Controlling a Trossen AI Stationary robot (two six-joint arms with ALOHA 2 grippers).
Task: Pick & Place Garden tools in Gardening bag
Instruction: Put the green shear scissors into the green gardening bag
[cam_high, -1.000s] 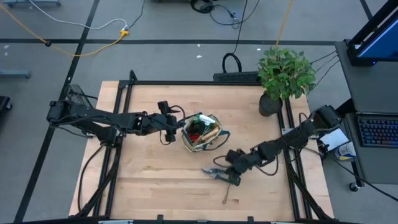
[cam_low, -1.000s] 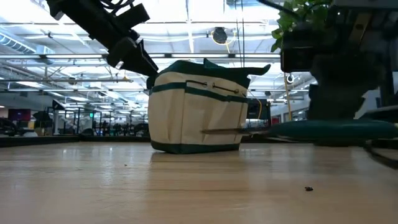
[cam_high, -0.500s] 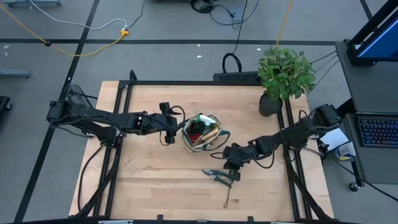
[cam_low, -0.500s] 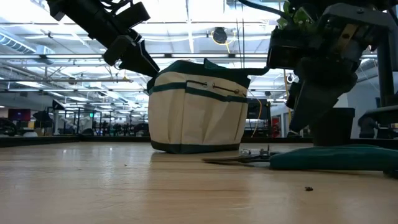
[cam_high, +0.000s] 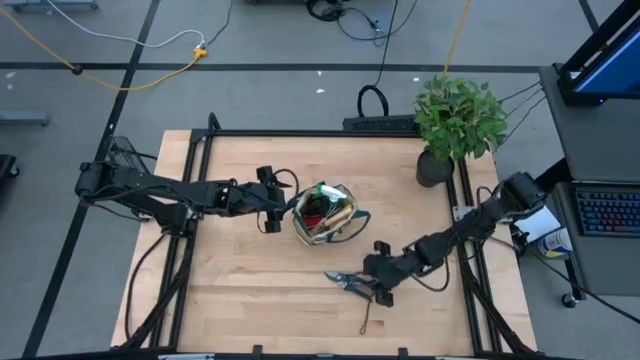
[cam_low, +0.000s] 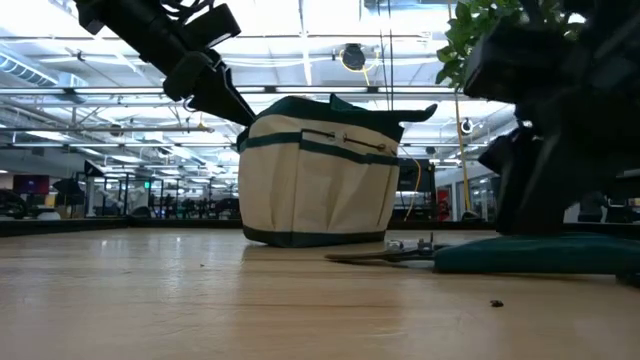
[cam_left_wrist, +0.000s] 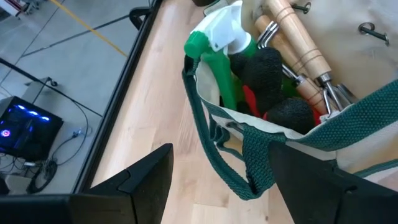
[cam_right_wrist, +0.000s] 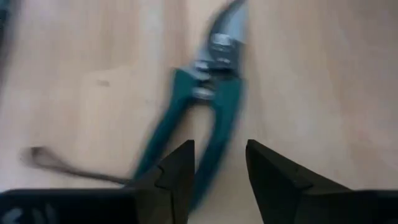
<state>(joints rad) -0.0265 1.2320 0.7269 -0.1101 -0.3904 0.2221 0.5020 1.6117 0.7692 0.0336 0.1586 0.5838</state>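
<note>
The gardening bag (cam_high: 322, 212) stands upright on its base at the table's middle. It holds a green spray bottle (cam_left_wrist: 217, 43), wooden-handled tools (cam_left_wrist: 298, 43) and red-black gloves (cam_left_wrist: 267, 81). My left gripper (cam_high: 280, 208) is open at the bag's left rim (cam_left_wrist: 211, 134), with the green strap between its fingers. Green-handled pruning shears (cam_high: 352, 283) lie flat on the table to the bag's near right. My right gripper (cam_right_wrist: 221, 177) is open just above the shears' handles (cam_right_wrist: 208, 130), one finger on each side. My left gripper slants down at the bag's left rim, coming from the table's left. I cannot tell whether its fingers touch the rim or the strap. My right gripper touches nothing.
A potted plant (cam_high: 455, 120) stands at the far right corner. A thin cord with a loop (cam_high: 365, 318) lies near the front edge, attached to the shears' handles. Bare wood lies open at the near left.
The shears' handle end stood raised under my right gripper a second ago; it has since come down flat on the table. My right gripper rose and went toward the bag, then came back down toward the near edge, over the shears.
</note>
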